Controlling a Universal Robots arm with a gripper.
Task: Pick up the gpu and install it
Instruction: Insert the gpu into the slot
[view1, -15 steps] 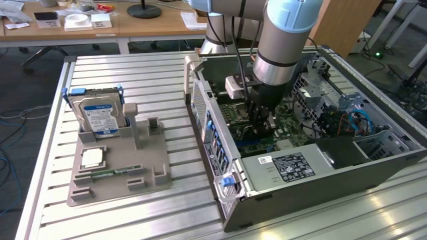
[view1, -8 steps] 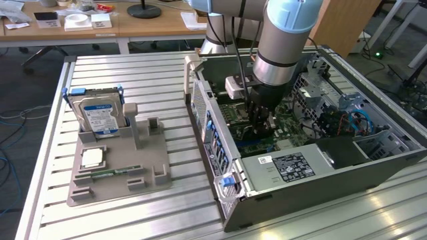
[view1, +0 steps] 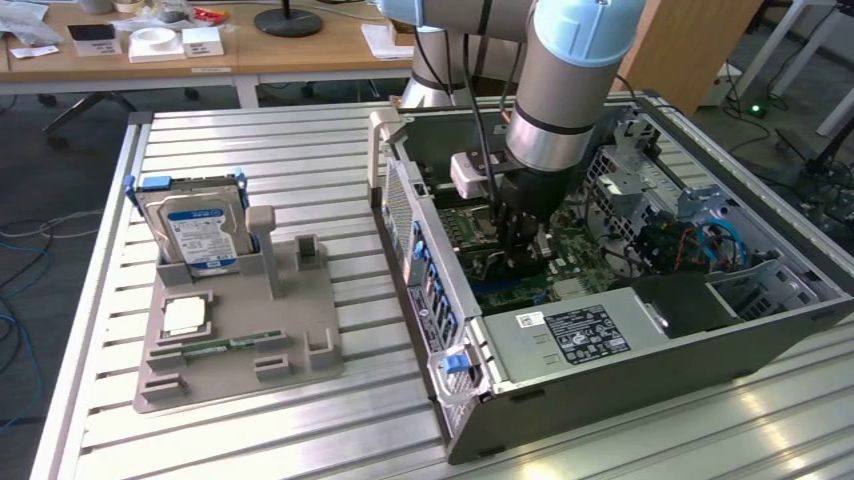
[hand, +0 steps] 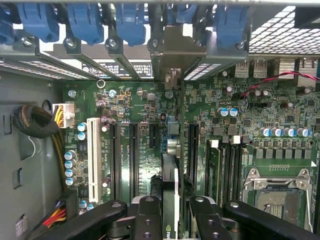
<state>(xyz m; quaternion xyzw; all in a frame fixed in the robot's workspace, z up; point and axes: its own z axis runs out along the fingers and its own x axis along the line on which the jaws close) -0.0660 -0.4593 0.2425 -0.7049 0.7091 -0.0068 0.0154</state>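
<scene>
Your gripper (view1: 523, 250) is deep inside the open case (view1: 747, 340), closed on the gpu (hand: 170, 200), which stands edge-on over the motherboard (hand: 145, 150). Room there is tight: empty slots (hand: 134, 155) lie close on one side of the card, the memory sticks (hand: 222, 170) and CPU socket (hand: 277, 192) on the other. Ahead of the card, the rear bracket wall with its blue clips (hand: 85, 22) closes the way. In the exterior view, the drive cage (view1: 634, 170) and cables (view1: 707, 245) crowd the arm's left, the case wall (view1: 414, 230) its right. Above the case you have open room. Outside, the tray (view1: 240, 345) and hard drive (view1: 198, 232) stand apart from the case.
</scene>
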